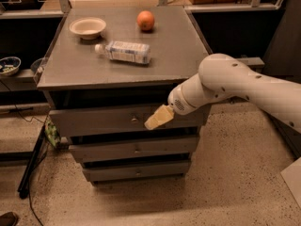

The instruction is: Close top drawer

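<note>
Gripper was at front of top drawer, just right of knob; grip state could not be told. Drawer stood slightly out beneath cabinet top. On top: bottle lying flat, bowl, orange.

No words, numbers, brands or signs can be read anywhere in this scene. The only label is 1 pale wrap around the plastic bottle, which lies on its side on the cabinet top; its print cannot be made out. The gripper hangs in front of the top drawer, just right of its knob, and carries no readable marking.
</note>
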